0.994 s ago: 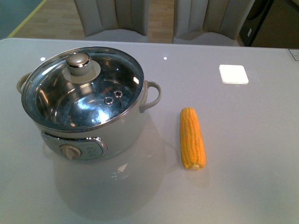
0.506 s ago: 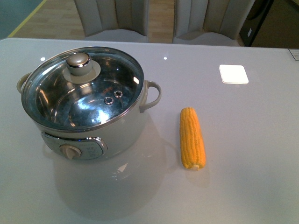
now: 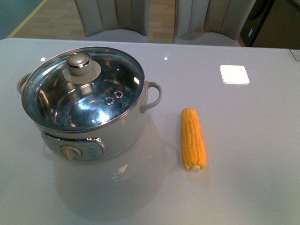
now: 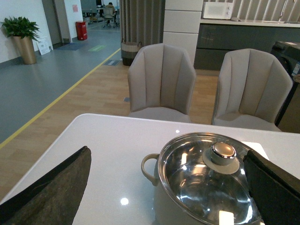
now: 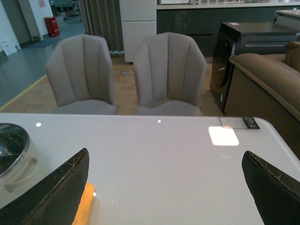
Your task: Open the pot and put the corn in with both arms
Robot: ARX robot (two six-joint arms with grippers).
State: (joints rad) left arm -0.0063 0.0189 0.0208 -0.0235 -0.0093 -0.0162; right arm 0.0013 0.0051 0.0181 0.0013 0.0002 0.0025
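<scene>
**Front view.** Task status: no step is complete.
- The pot stands on the left half of the counter with its dial panel facing the camera.
- The glass lid is seated on the rim, and its knob is untouched.
- The corn lies flat on the counter, to the right of the pot and apart from it, with the pale cut end toward the camera.
- Neither arm is in view.
- Remaining, by judgement: lift the lid, pick up the corn, and place it inside.
- The counter is glossy grey and reflects ceiling lights. A white square lies on it at far right.
- Two padded chairs stand behind the counter on a wood floor.

**Left wrist view.**
- The left fingers are spread wide apart and hold nothing.
- The pot, with its lid in place, lies ahead of and below them. There is no contact with it.
- Beyond are two chairs, a wood floor with a yellow line, and a potted plant.

**Right wrist view.**
- The right fingers are also spread wide apart and hold nothing.
- The corn shows just beside one finger, partly hidden. There is no contact with it.
- The pot is at the frame edge.
- A brown sofa and a dark cabinet stand past the counter.
</scene>
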